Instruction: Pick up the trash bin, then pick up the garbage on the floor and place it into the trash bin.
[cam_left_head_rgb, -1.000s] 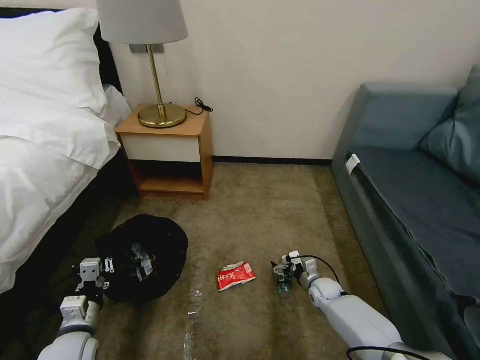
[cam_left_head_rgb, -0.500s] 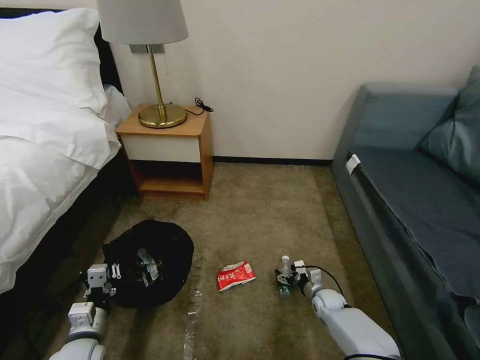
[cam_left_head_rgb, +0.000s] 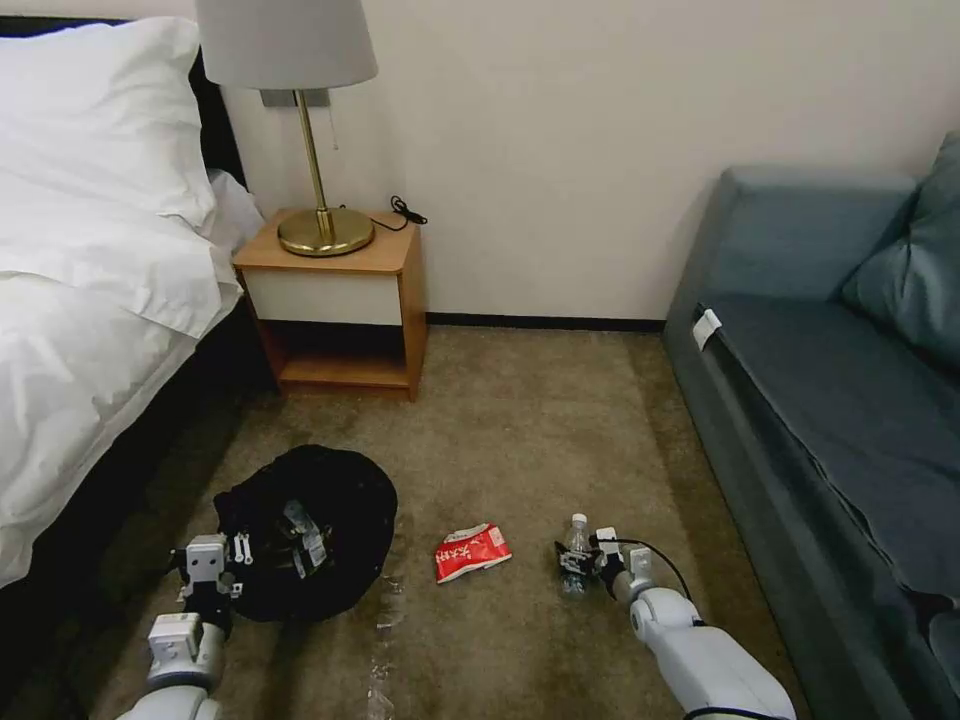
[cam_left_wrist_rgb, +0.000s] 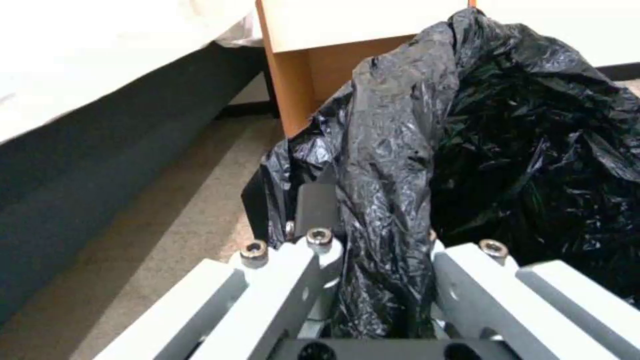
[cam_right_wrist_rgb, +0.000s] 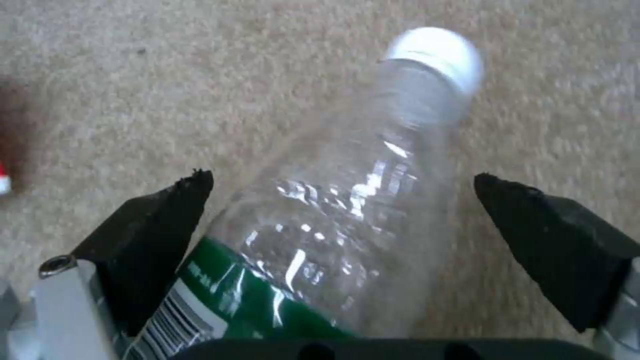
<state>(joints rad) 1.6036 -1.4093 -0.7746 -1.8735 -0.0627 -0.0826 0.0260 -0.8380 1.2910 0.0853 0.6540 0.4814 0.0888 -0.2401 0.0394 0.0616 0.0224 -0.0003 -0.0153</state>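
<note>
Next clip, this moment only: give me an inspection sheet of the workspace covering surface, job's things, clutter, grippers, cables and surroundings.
Surface: tan carpet, a pale streak in front of the bin.
Job's things: trash bin with black liner, some litter already inside; clear bottle with white cap and green label; red-and-white packet lying flat on the carpet between bin and bottle.
Clutter: nothing seen beyond the litter.
Grippers: left gripper shut on the bin's lined rim; right gripper low at the carpet, fingers spread either side of the bottle.
Cables: black cable looping off the right wrist; black cord on the nightstand.
Surroundings: bed, nightstand with brass lamp, blue-grey sofa.
</note>
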